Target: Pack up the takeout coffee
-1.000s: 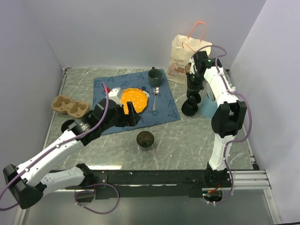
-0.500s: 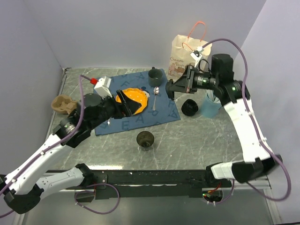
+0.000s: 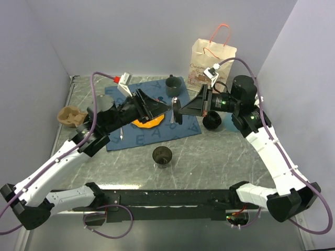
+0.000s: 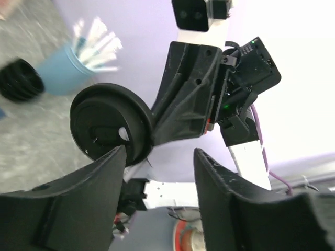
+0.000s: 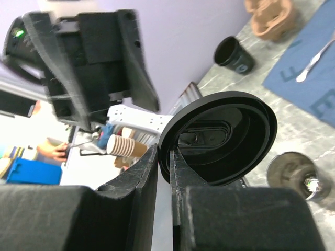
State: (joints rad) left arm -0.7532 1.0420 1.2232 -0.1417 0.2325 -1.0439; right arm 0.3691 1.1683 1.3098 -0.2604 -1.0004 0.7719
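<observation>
One lid (image 5: 220, 138) pinched in right hand (image 5: 163, 157); straw cup (image 4: 65, 78) blurred.

Held aloft, the left tool (image 3: 163, 106), jaws parted, points toward 3 o'clock, almost tip to tip with the right tool (image 3: 178, 110), pinched narrow, pointing toward 9 o'clock.

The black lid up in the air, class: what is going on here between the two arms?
The right gripper is shut on the black lid, pinching its rim over the blue mat. The left gripper faces it, jaws open just short of the lid, not yet gripping: it looks like a handover. The open cup stands lidless on the table.
</observation>
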